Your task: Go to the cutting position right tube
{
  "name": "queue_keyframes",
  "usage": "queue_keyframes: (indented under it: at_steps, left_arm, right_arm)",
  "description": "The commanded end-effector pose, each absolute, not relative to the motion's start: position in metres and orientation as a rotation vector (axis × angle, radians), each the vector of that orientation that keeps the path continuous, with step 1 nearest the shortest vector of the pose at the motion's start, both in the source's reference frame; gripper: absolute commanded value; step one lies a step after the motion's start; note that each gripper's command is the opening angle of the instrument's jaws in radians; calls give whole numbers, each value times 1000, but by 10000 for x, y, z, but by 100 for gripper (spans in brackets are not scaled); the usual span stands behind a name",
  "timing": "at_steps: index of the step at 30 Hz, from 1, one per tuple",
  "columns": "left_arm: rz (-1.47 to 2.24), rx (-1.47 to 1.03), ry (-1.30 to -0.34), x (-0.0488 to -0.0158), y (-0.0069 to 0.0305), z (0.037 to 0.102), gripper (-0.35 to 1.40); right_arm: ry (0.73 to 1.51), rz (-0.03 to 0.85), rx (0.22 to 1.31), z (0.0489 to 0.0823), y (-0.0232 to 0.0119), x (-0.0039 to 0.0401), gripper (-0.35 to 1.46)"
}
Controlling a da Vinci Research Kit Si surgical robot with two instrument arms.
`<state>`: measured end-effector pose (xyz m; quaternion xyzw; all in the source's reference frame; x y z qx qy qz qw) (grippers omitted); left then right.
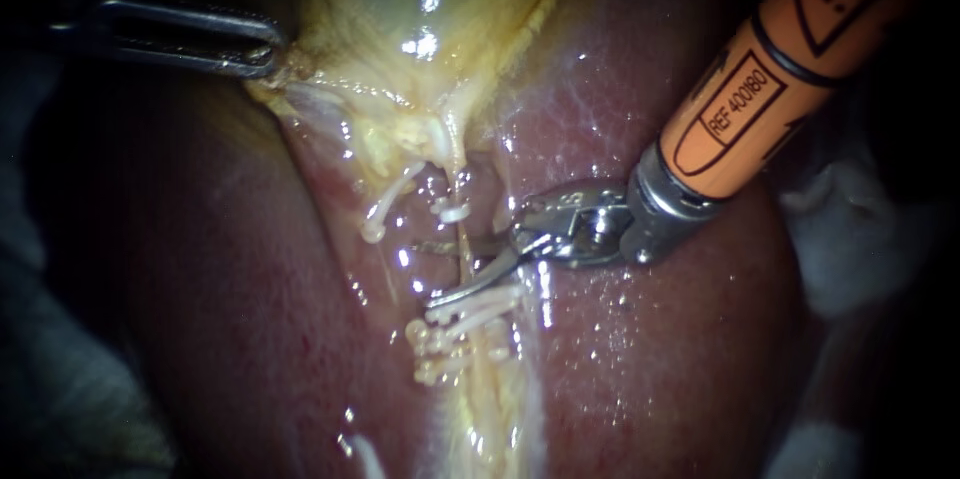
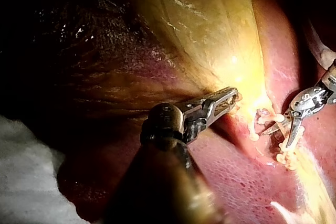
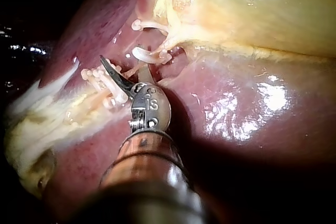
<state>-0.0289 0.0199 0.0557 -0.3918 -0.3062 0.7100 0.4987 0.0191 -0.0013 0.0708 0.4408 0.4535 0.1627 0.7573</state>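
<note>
Right claw (image 1: 428,274), two thin blades on the instrument entering from the upper right, stands released, with a clear gap between the blades. It lies at the right tube (image 1: 464,242), a thin pale strand running from the gallbladder (image 1: 420,9) toward the viewer down the middle of the liver (image 1: 660,369). The strand seems to pass through the gap; whether a blade touches it is hard to tell.

White clips sit on the tube: a far clip (image 1: 455,210) beyond the blades and near clips (image 1: 470,311) just this side of them. To do this well, I judge the blades should straddle only the bare stretch between those clips, square across, with the tips past the strand.

The clips crowd that stretch, and a left clip (image 1: 388,201) lies near the blade tips. Far left, the left claw (image 1: 262,51) is clenched on the gallbladder's edge, which seems to hold the tubes taut.
</note>
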Motion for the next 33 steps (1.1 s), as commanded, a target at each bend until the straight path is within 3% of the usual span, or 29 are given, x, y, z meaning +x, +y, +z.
queue_keyframes:
  at_steps: [1, 19, 33]
  left_arm:
    - [1718, -948, -741, -289, 199, 557, -35]
    - [1718, -947, -743, -292, 199, 557, -35]
    - [1718, -948, -743, -291, 199, 557, -35]
  right_arm:
    - [998, 356, 964, 707, -14, 192, 142]
    - [1087, 350, 1007, 698, -23, 210, 135]
    - [1172, 356, 1079, 651, -17, 212, 130]
